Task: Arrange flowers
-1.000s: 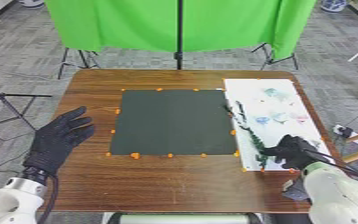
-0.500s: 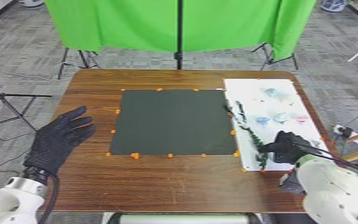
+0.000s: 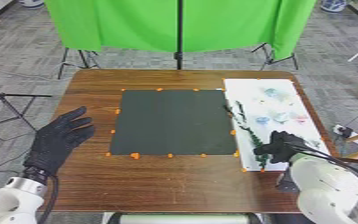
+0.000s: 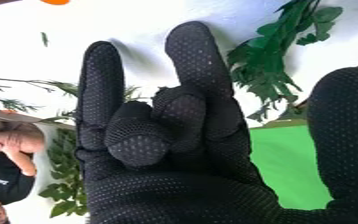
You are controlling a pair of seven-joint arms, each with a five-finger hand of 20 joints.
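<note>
Green stem (image 3: 254,140) lies on the white sheet (image 3: 246,90), just beside my right hand (image 3: 285,145): thumb wide of the fingers, nothing held. Best method: straddle the stem, pinch squarely, lift without dragging.

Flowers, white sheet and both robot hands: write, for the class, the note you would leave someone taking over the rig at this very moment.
Left hand: open and empty, over the table's left side.
Right hand: partly curled, nothing seen in its grasp, at the near part of the white sheet, by the green stems.
Things: stems along the sheet's left side, next to the dark mat; blue and pink flowers farther right on the sheet.
Done: no arrangement to be seen.
Left: all the arranging, probably starting with a stem near the right hand.
</note>
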